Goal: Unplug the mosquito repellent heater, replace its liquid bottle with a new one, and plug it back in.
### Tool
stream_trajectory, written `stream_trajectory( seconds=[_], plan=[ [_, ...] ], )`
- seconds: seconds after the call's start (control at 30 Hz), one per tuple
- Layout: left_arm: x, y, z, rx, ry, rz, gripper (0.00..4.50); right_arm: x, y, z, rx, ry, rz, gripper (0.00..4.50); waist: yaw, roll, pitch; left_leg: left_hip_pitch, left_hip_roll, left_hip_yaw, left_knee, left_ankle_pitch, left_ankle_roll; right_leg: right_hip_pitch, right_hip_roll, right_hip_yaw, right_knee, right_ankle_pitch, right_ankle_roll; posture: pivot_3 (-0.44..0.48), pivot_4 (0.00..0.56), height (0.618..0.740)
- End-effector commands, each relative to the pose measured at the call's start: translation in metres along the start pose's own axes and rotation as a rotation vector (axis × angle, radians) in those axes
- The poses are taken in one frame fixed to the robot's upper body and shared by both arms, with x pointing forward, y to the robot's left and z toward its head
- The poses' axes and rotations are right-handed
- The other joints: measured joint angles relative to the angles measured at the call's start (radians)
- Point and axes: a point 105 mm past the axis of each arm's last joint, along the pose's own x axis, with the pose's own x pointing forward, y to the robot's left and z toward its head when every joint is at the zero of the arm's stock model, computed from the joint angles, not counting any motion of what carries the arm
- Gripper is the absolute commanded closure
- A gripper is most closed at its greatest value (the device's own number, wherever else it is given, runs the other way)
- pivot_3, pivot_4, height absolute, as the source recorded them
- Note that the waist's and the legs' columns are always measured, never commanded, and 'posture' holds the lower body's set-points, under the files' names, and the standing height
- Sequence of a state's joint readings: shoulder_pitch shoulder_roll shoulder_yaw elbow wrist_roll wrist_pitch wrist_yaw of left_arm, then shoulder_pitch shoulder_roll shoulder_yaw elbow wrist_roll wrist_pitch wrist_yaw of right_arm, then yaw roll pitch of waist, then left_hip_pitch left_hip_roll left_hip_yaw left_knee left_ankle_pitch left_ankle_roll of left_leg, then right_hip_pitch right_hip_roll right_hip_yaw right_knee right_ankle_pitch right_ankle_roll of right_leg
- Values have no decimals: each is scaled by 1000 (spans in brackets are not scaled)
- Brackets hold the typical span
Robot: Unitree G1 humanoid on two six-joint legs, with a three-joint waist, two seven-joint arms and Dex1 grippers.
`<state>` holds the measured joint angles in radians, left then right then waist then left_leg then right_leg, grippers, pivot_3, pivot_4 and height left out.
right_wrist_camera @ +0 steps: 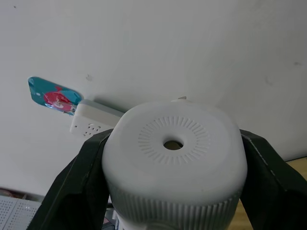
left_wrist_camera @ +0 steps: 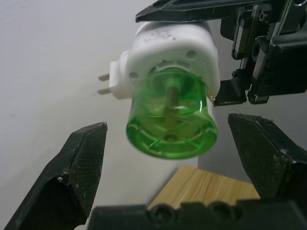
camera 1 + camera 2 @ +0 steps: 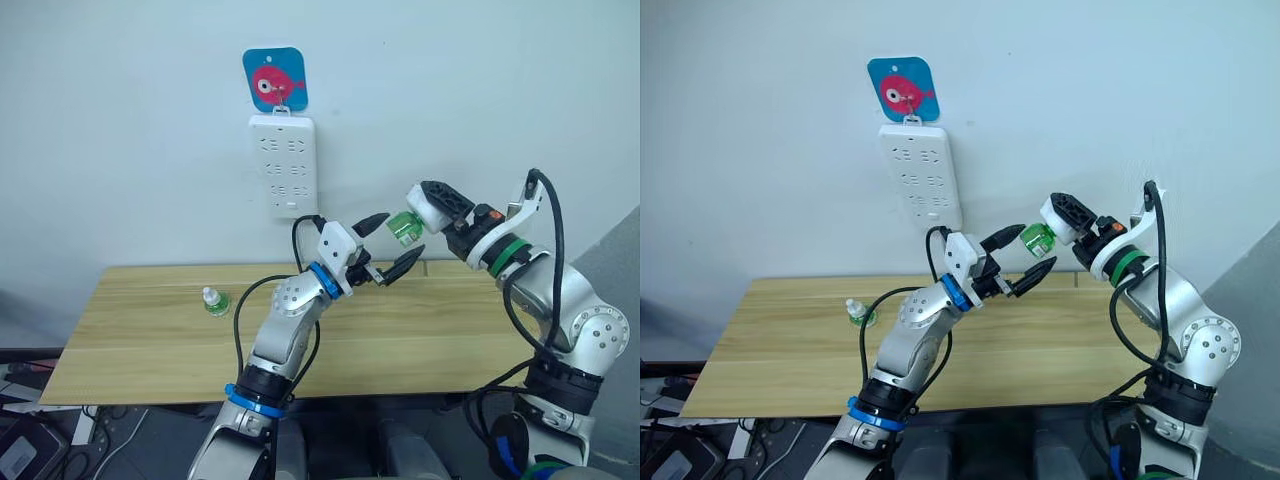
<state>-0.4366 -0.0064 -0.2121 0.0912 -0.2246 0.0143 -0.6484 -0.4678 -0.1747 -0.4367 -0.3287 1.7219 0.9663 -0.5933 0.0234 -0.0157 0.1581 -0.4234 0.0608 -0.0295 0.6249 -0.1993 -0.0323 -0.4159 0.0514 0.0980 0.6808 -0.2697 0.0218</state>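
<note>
My right gripper (image 3: 432, 206) is shut on the mosquito repellent heater (image 3: 422, 208), a white rounded unit with a vented top (image 1: 172, 143) and two prongs (image 2: 104, 84), held in the air over the table's back edge. A green liquid bottle (image 2: 170, 120) is fitted in its underside. My left gripper (image 3: 398, 240) is open, with one finger (image 2: 76, 167) on each side of that green bottle and a gap on both sides. Another small bottle (image 3: 213, 300), with a white cap and a green base, stands on the wooden table (image 3: 150, 350) at the left.
A long white power strip (image 3: 283, 165) hangs on the wall behind the table, under a blue tag with a pink fish (image 3: 274, 80). Cables and boxes lie on the floor at the lower left (image 3: 30, 440).
</note>
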Motion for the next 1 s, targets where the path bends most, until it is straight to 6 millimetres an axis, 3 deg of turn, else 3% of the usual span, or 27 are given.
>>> stream_trajectory(
  seconds=[0.03,0.2,0.3,0.47,0.8,0.93,1.0],
  plan=[
    [6,-4,13,24,-53,-24,46,-5,15,1,-15,-9,56,1375,0,0,0,0,0,0,0,0,0,0,0,0,0,0,0,180,142,740],
    [4,-2,15,24,-57,-25,46,-6,13,0,-16,-1,47,1375,0,0,0,0,0,0,0,0,0,0,0,0,0,0,0,181,144,740],
    [2,-3,15,22,-55,-32,635,-6,12,1,-10,-5,40,1375,0,0,0,0,0,0,0,0,0,0,0,0,0,0,0,180,145,740],
    [0,-6,9,16,-34,-42,2166,-6,13,3,2,-16,42,1375,0,0,0,0,0,0,0,0,0,0,0,1,0,0,0,177,147,740],
    [-1,-4,9,15,-26,-36,2200,-5,19,-4,-1,18,70,1375,1,0,0,0,0,0,0,0,0,0,0,0,-1,0,0,180,156,740],
    [-8,-8,9,72,13,-175,2200,-12,19,-16,-58,159,107,13,1,-1,2,0,0,0,0,0,0,0,0,0,-1,0,0,178,162,740],
    [-14,-10,8,107,37,-257,2200,-16,16,-17,-90,218,121,13,1,-1,4,-1,0,0,0,0,0,0,0,0,-1,0,-1,178,166,740]
  ],
)
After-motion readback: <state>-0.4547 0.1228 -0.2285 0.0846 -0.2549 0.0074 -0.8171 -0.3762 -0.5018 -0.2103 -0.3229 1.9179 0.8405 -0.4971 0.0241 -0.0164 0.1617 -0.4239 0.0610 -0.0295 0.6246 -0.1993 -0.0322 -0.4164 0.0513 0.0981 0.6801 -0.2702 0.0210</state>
